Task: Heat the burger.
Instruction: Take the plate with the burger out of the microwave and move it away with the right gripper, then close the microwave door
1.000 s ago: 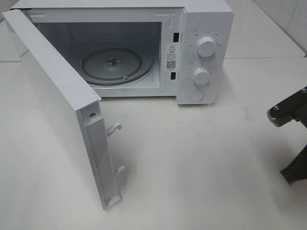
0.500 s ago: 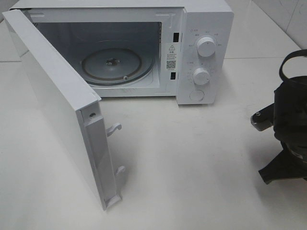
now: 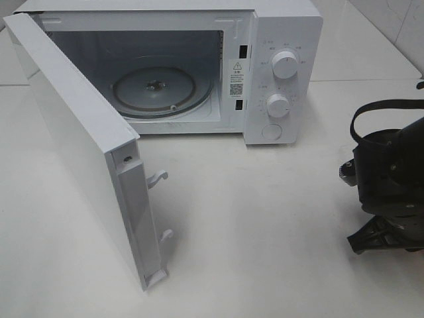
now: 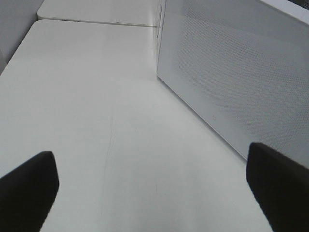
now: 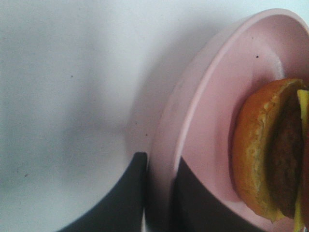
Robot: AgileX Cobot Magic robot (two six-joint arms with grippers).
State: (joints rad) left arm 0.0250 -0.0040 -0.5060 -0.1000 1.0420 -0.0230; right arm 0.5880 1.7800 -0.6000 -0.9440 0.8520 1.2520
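Kitchen-like: microwave, white counter

A white table is filling the exterior high view, its surface smooth and slightly glossy. A white microwave is sitting directly on it in the upper half of the frame, with its door swinging open toward the lower left. The rest of the tabletop, from center to lower right, is showing faint reflections and my black right gripper at the right edge. A seam is running across the surface at upper left.

A white microwave stands door open on the table; pink plate.
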